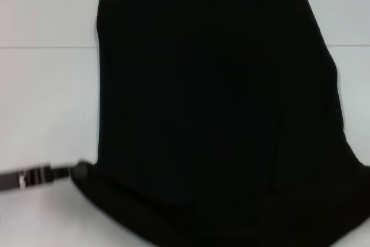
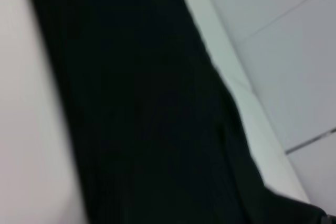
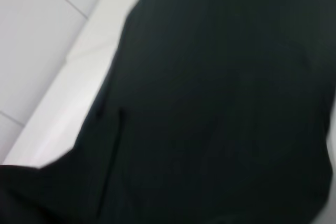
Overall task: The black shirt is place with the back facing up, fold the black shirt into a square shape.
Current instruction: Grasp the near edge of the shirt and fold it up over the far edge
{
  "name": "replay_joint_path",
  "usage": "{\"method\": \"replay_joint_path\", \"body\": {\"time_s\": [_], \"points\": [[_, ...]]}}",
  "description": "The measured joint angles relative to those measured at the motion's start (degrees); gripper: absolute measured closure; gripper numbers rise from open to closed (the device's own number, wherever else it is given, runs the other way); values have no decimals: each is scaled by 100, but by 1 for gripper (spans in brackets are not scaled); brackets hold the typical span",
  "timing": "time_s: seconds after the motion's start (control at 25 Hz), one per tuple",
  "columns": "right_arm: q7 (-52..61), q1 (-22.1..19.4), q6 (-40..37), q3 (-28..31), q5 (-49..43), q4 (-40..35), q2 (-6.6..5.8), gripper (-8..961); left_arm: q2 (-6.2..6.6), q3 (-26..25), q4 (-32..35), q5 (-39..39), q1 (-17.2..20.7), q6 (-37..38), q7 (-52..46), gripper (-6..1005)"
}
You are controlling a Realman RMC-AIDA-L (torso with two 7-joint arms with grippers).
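Observation:
The black shirt [image 1: 219, 108] lies spread on the white table [image 1: 46, 102], plain side up, its sides folded in so that it forms a long block. Its near edge bunches up at the lower left and lower right corners. My left gripper [image 1: 81, 170] comes in from the left above the table and meets the shirt's near-left corner. The right gripper does not show in any view. Both wrist views are filled with black shirt fabric [image 2: 147, 108] [image 3: 220, 103] over the pale table.
White table surface lies to the left [image 1: 46, 102] and far side of the shirt, with a thin seam line [image 1: 46, 47] running across it. A light floor with tile lines [image 2: 294, 51] shows beyond the table's edge.

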Motion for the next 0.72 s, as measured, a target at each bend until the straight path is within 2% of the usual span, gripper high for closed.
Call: {"method": "replay_joint_path", "body": {"time_s": [0.16, 0.32, 0.44, 0.72], "points": [[62, 446, 160, 301, 2, -66, -13, 887, 285, -88, -549, -265, -595, -635, -60, 919], [214, 955, 735, 384, 3, -48, -21, 888, 499, -71, -1158, -455, -1130, -1601, 63, 917], [308, 1333, 1252, 296, -23, 35, -24, 888, 585, -32, -1529, -496, -1528, -2349, 149, 916], [387, 2137, 2782, -26, -29, 496, -16, 888, 625, -11, -1892, -664, -2146, -3713, 367, 913]]}}
